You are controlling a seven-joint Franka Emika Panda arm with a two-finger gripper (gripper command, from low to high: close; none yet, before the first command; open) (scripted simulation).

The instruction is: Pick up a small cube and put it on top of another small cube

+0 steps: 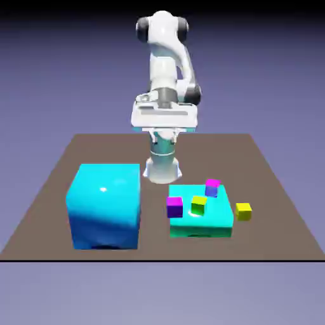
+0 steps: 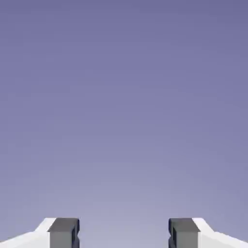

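- While the white robot arm [image 1: 164, 76] stands over the far part of the brown table [image 1: 273, 244], its two-finger gripper [image 2: 124, 233] is spread wide and holds nothing; only blue-violet backdrop shows between the grey fingertips [image 2: 63, 233].
- Four small cubes are in the exterior view, all apart from the gripper; which are meant for stacking, I cannot tell.
- The small yellow-green cube [image 1: 198, 205] appears on top of the low, glossy teal block [image 1: 202, 223].
- The small purple cube [image 1: 174, 207] overlaps that block's left edge in the exterior view; whether it rests on it, I cannot tell.
- The small magenta-and-violet cube [image 1: 212, 188] shows at the block's back edge, its support unclear.
- The small yellow cube [image 1: 244, 212] sits just beside the block, to the exterior view's right.
- The big glossy cyan-blue cube [image 1: 105, 206] stands to the exterior view's left.
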